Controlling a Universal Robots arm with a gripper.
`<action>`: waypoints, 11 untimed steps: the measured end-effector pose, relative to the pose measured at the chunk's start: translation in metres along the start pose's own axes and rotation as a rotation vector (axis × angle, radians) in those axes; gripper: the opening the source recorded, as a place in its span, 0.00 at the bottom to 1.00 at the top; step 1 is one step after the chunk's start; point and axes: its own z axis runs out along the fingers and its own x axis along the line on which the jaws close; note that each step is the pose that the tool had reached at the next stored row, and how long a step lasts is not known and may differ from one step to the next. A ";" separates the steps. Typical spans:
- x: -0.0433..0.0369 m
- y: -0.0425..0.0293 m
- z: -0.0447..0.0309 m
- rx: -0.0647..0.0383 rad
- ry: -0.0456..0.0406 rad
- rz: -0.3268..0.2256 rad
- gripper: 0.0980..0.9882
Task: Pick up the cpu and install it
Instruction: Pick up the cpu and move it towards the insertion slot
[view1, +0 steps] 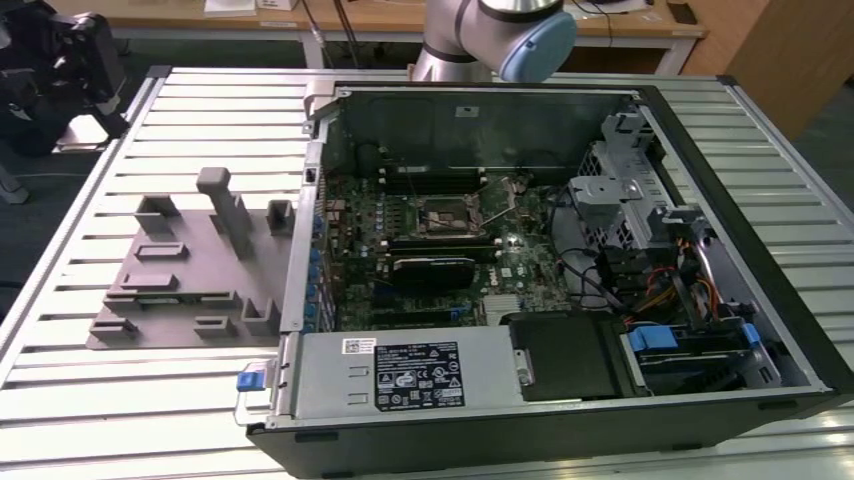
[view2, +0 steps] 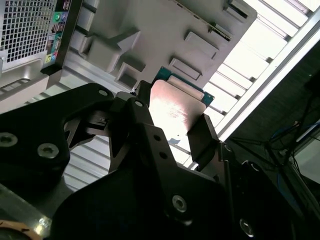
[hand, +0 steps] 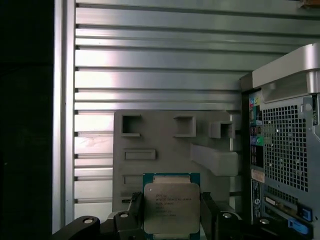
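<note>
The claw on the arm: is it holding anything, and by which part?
Yes, the gripper holds the cpu, a small square chip, pinched by two opposite side edges between its fingers.

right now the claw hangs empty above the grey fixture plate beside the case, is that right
No, the claw isn't empty: in both wrist views it is shut on the cpu, gripping it by two opposite edges. The rest holds: it hangs above the grey fixture plate, beside the case.

A lab: slatted metal bench (view1: 200, 100), opened computer case (view1: 534, 440) (desks (view1: 387, 18) behind).
</note>
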 end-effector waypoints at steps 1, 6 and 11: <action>-0.0024 0.0000 0.0002 0.000 0.0003 0.000 0.50; -0.0145 0.0003 0.0015 0.000 0.0015 0.000 0.50; -0.0271 0.0006 0.0028 0.000 0.0028 0.000 0.50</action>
